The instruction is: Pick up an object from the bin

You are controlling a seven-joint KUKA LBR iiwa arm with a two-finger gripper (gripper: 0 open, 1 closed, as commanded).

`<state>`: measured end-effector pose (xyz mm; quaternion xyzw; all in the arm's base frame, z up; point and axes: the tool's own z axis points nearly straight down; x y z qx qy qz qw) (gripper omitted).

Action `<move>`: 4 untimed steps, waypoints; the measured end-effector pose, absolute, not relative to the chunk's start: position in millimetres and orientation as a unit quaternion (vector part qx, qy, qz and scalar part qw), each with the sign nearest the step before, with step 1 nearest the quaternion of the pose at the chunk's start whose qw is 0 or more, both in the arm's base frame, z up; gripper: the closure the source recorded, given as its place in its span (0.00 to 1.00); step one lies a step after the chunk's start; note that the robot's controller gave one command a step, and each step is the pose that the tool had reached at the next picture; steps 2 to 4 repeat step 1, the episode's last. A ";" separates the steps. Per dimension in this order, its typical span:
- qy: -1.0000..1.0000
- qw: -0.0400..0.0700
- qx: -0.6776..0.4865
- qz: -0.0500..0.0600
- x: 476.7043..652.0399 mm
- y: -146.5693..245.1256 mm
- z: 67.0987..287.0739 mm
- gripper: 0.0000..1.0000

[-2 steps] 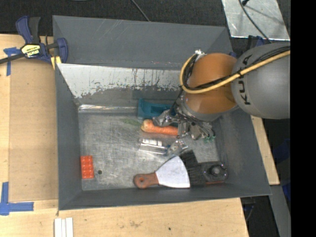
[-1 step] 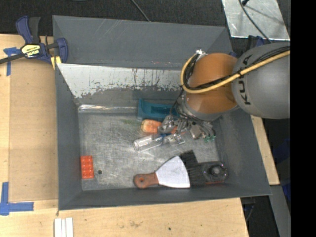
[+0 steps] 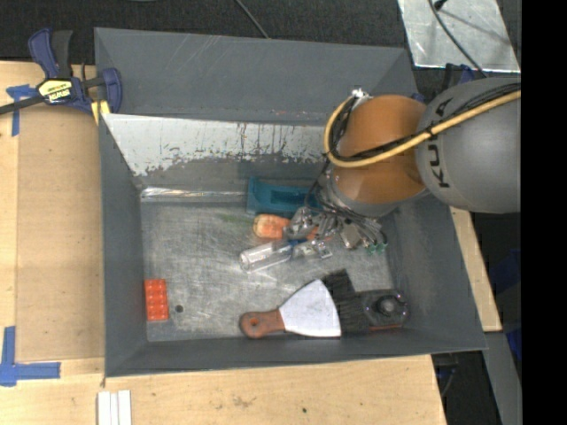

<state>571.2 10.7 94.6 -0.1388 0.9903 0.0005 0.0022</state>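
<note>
Grey bin (image 3: 122, 264): orange lump (image 3: 268, 227) beside gripper (image 3: 314, 228)

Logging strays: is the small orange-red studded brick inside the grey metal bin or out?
Inside: the small orange-red studded brick lies on the floor of the grey metal bin, near its left wall.

my arm (image 3: 474, 153) comes in from the right, grey, w/ a yellow cable (image 3: 443, 124) slung across it; orange wrist cover (image 3: 376, 162) tipped down n left; gripper (image 3: 332, 230) hangs right under it, pointing down-left
</note>
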 end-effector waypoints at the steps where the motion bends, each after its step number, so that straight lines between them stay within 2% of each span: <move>1: 0.987 0.002 -0.160 0.000 571.3 12.3 202.7 1.00; 4: 0.987 0.002 -0.160 0.000 571.3 12.3 202.7 1.00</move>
